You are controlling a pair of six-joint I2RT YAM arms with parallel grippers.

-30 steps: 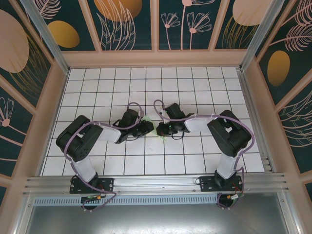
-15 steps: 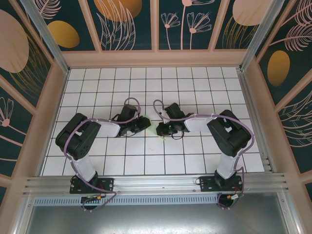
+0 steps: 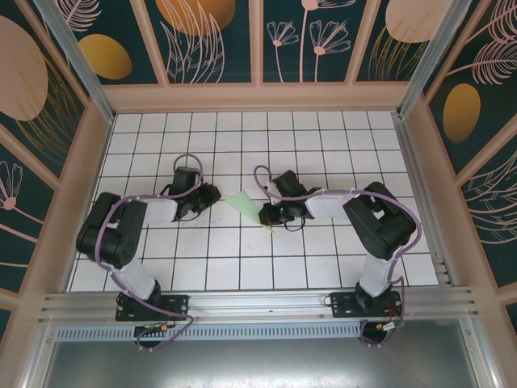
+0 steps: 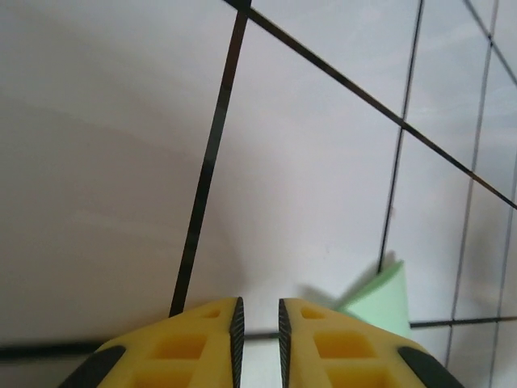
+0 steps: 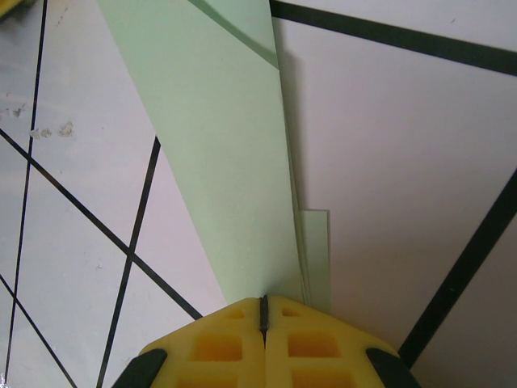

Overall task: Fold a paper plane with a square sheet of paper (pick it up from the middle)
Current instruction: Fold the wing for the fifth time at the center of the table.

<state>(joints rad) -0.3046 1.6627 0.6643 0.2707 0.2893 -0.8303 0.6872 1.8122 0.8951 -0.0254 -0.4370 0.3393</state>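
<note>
A white counter (image 3: 323,129) ruled in black grid lines sits inside walls (image 3: 210,40) of dark teal panels painted with pale leaves and orange discs, with an aluminium rail (image 3: 258,305) along its near edge. Near the middle is the pale green paper plane (image 3: 242,201), one end pinched in the closed right tool (image 3: 265,217) (its yellow fingers (image 5: 218,347) meet on the paper). The left tool (image 3: 213,194) stands just left of the plane, not touching it, its fingers a narrow slit apart with nothing between them.
</note>
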